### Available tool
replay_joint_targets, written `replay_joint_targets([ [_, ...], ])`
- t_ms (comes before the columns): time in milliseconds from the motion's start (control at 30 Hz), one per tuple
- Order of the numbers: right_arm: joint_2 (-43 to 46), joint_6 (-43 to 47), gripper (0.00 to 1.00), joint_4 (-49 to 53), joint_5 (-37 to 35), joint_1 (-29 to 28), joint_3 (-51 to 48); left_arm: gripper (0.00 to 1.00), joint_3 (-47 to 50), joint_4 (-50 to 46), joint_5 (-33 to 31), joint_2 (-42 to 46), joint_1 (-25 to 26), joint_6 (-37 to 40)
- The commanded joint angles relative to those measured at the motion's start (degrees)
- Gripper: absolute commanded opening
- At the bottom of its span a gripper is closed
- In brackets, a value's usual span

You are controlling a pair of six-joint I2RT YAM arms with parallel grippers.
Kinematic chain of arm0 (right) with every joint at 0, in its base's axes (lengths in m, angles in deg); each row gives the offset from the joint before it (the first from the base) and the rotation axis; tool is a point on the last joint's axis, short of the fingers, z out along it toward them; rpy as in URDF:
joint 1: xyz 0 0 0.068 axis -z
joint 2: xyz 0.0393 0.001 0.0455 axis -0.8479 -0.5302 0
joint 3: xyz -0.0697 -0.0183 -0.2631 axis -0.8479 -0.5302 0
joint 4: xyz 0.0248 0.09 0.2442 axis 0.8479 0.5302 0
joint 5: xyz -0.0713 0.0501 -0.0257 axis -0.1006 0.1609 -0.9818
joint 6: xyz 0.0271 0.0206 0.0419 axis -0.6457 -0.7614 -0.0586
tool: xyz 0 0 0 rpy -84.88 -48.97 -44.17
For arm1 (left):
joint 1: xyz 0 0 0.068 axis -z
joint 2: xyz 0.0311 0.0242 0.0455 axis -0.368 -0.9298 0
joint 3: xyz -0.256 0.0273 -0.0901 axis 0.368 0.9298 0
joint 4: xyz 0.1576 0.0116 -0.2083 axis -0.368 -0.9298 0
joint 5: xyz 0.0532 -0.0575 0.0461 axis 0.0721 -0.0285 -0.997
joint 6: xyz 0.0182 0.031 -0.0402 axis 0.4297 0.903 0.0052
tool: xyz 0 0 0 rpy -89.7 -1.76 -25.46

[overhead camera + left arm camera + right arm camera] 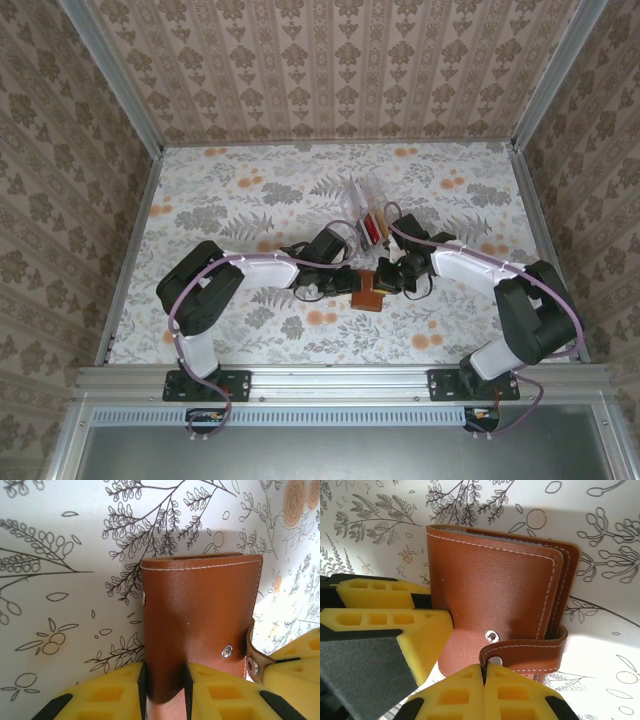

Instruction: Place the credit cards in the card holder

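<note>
The card holder (370,293), a brown leather wallet, is folded shut and lies flat between both arms near the table's middle. My left gripper (165,692) is shut on its lower edge, yellow fingers (105,695) on either side of the leather (200,610). In the right wrist view the card holder (495,590) has its snap tab (530,650) undone and curled forward. My right gripper (485,672) is shut on the tab's end. The credit cards (372,228), red and tan-yellow, stand behind the grippers in a clear rack.
The left gripper's yellow fingers (385,615) press the wallet from the left in the right wrist view. Flowered table cover (240,200) runs to metal rails at the sides and the near edge (340,378). Patterned walls close the back and sides.
</note>
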Motion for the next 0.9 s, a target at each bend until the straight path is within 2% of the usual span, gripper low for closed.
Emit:
replay_joint_targets([
  [0,-1.66,0.28,0.00,-0.15,0.97,-0.41,1.43,0.27,-0.58,-0.25,-0.13,-0.32,0.57,0.19],
  [867,-7.81,-2.69,0.00,-1.42,-1.03,-1.88,1.65,0.26,-0.53,0.82,0.90,-1.07,0.53,0.31],
])
